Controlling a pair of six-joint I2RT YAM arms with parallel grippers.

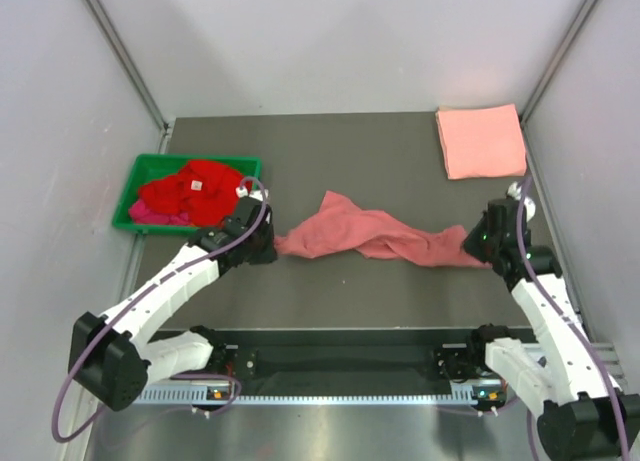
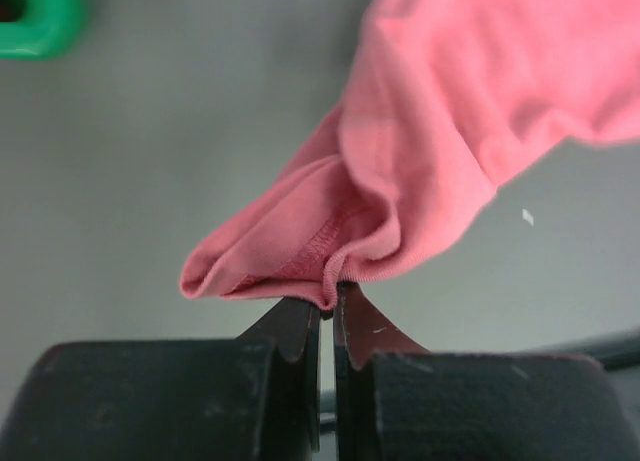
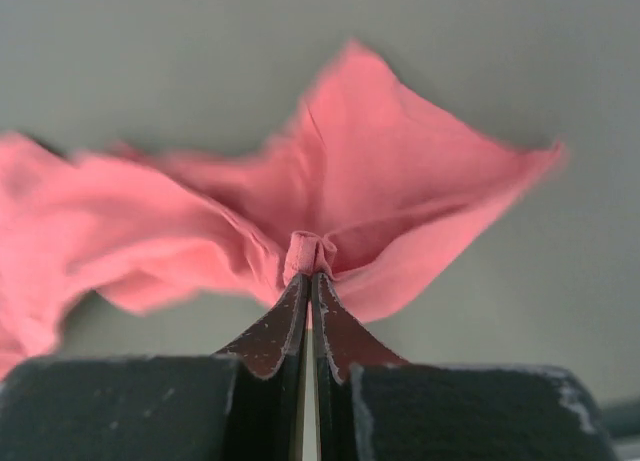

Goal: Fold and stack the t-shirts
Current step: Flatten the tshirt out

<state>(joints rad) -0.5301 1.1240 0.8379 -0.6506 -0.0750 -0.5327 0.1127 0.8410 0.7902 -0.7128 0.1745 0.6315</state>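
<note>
At the far left the bin (image 1: 195, 159) holds a crumpled red tee (image 1: 195, 186) with a magenta tee (image 1: 150, 213) under it at the near corner. Neither is folded.

Just right of the bin, the left gripper (image 1: 262, 243) is pinched tight on one end of the rose tee (image 1: 370, 236). The left wrist view shows the jaws together with a hemmed edge bunched between them.

The rose tee runs across the middle of the table (image 1: 350, 171) as a twisted, rumpled band, not spread flat.

At its right end the right gripper (image 1: 478, 246) is clamped on the cloth too. The right wrist view shows a small tuck of fabric nipped between the closed jaws, with the rest fanning out beyond.

In the far right corner lies the salmon tee (image 1: 480, 141), folded into a neat rectangle, well apart from the others.

So I judge one tee done and one in hand, probably being pulled out to lie flat before folding. The two in the bin are not yet started, and no stack exists beyond the single folded tee.
</note>
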